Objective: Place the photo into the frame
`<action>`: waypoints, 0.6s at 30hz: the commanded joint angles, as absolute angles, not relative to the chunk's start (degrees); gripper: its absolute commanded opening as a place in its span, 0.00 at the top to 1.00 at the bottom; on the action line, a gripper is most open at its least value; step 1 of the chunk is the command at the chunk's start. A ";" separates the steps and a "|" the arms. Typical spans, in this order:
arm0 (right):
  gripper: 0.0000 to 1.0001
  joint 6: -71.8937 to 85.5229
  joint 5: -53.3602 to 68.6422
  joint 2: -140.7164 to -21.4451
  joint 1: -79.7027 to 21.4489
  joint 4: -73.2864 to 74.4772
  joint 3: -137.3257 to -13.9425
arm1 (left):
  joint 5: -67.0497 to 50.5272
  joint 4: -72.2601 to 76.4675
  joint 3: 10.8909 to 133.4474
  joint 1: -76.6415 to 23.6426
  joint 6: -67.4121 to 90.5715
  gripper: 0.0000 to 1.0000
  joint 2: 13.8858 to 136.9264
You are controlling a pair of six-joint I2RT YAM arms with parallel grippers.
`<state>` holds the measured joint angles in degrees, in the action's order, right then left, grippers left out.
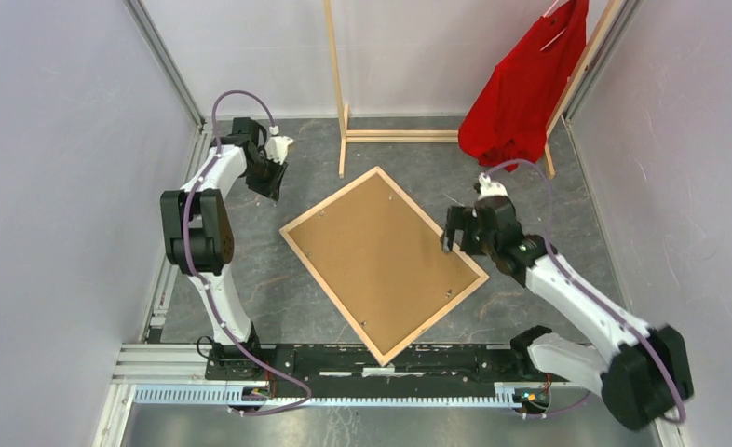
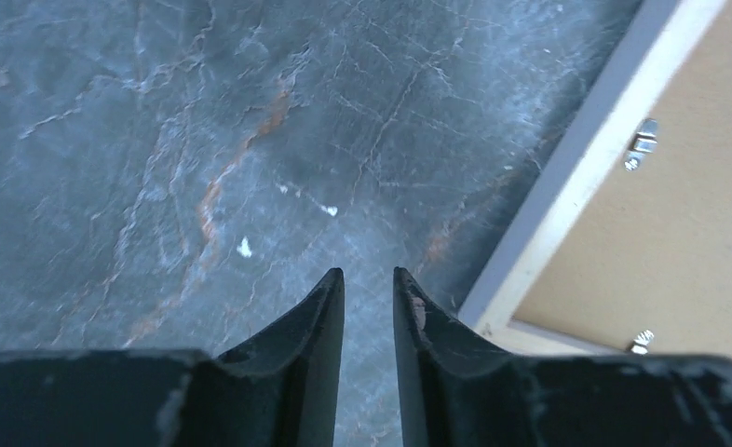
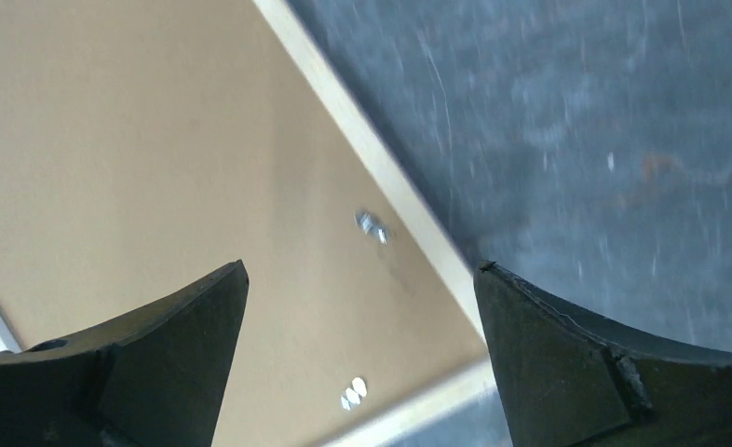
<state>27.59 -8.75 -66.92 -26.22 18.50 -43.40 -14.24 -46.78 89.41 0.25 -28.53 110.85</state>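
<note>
The frame (image 1: 330, 200) lies back side up in the middle of the table, turned like a diamond. The photo (image 1: 381, 256) rests inside it, showing only its plain brown board; the printed side is hidden. My left gripper (image 1: 274, 182) hovers over bare table just off the frame's upper-left edge. In the left wrist view its jaws (image 2: 368, 272) stand a narrow gap apart with nothing between them, the frame's rim (image 2: 576, 177) and a metal clip (image 2: 640, 144) to their right. My right gripper (image 1: 455, 240) hangs wide open and empty (image 3: 362, 267) above the board (image 3: 157, 140) near the frame's right rim (image 3: 370, 140).
A wooden clothes rack (image 1: 339, 93) with a red shirt (image 1: 521, 84) stands at the back. Grey walls close in on the left and right. A metal rail (image 1: 344, 396) runs along the near edge by the arm bases.
</note>
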 commanded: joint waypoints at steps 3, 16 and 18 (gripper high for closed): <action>0.02 33.31 -1.83 -48.90 -26.25 32.55 -32.72 | -15.42 -42.02 87.67 -0.35 -24.76 0.73 113.95; 0.02 41.85 11.01 -36.07 -26.25 35.02 -20.91 | -23.58 -40.38 80.06 -1.07 -26.46 0.74 112.20; 0.02 42.06 11.86 -38.25 -26.19 31.80 -19.82 | -23.86 -40.70 78.08 -1.38 -27.72 0.74 111.44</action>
<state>40.10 8.23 -35.90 -26.20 37.54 -21.17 -20.51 -41.30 80.97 -0.67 -26.41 114.56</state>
